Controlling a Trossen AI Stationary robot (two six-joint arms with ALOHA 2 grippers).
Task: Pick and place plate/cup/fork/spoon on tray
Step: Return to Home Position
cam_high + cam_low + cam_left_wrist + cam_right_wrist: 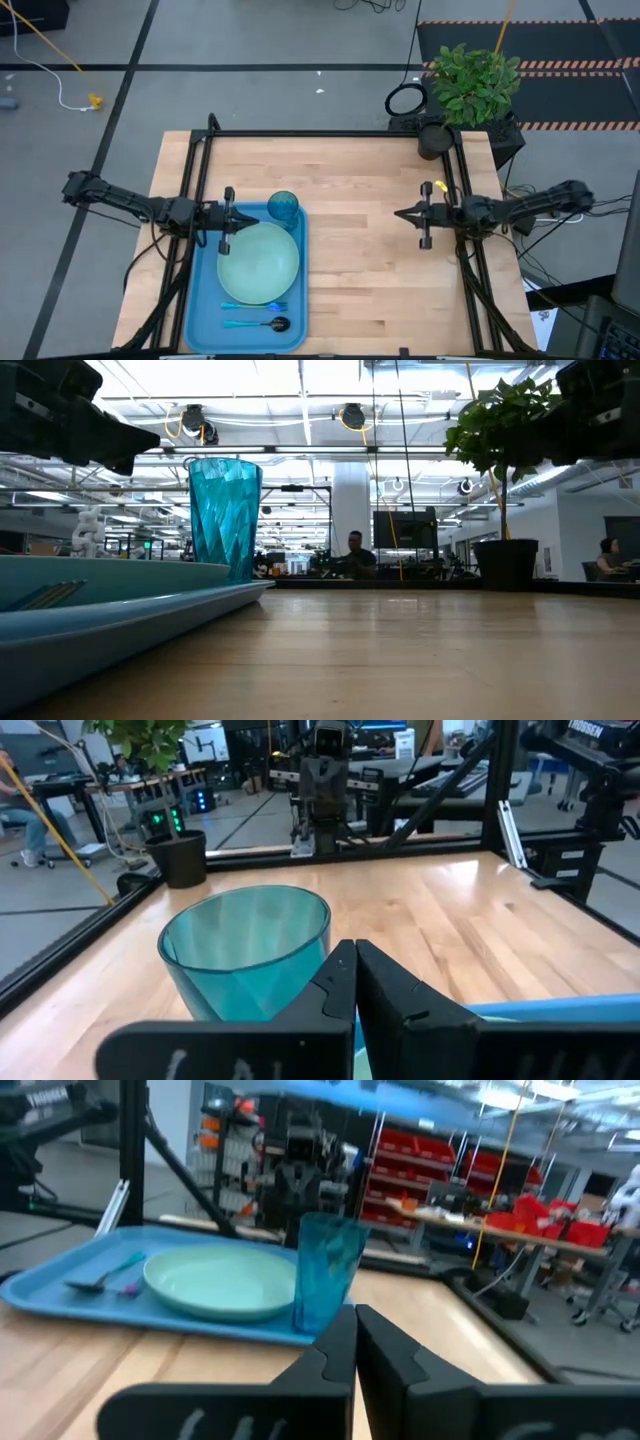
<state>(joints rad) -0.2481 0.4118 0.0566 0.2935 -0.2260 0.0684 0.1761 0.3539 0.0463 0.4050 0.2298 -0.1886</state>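
The blue tray lies at the table's near left. On it rest the mint-green plate, the teal cup upright at its far right corner, the light-blue fork and the dark-bowled spoon near its near edge. The cup also shows in the low view, the left wrist view and the right wrist view. My left gripper is shut and empty above the tray's far edge, beside the cup. My right gripper is shut and empty over the table's right half.
A potted plant stands at the table's far right corner. A black frame runs along the table's far, left and right edges. Bare wood lies between the tray and the right arm. People sit in the room behind.
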